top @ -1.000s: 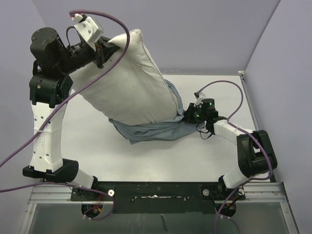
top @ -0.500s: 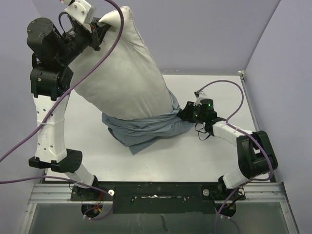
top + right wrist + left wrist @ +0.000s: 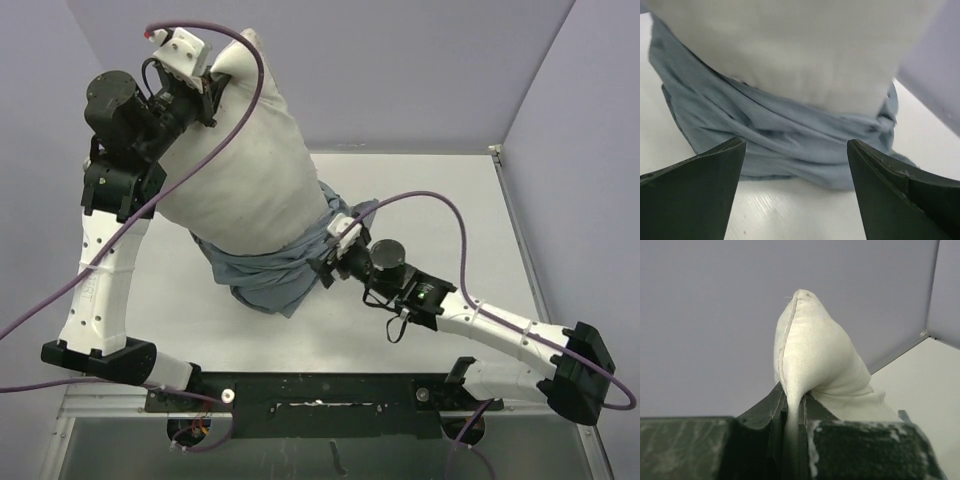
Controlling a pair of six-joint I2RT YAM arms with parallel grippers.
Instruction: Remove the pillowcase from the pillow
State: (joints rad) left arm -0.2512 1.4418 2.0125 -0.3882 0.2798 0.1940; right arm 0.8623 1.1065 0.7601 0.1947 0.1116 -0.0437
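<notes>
The plump off-white pillow (image 3: 250,170) hangs tilted above the table, and my left gripper (image 3: 210,92) is shut on its top corner. In the left wrist view that corner (image 3: 810,350) is pinched flat between the jaws of the left gripper (image 3: 794,405). The pillowcase (image 3: 265,275), showing its blue-grey side, is bunched around the pillow's lower end and rests on the table. My right gripper (image 3: 325,262) is raised at the bundle's right side, open and empty. In the right wrist view the right gripper (image 3: 796,142) faces the pillowcase folds (image 3: 790,125) under the pillow (image 3: 805,60).
The white table (image 3: 450,200) stretches to the right and back, bounded by lavender walls. My right arm (image 3: 480,320) reaches raised above the near right of the table. Purple cables (image 3: 430,200) loop over both arms. A metal rail (image 3: 320,385) runs along the near edge.
My right gripper has let go of the pillowcase, opened wide and swung left to the bundle's near right side. The pillowcase has bunched further down the pillow. The left gripper still holds the corner high.
</notes>
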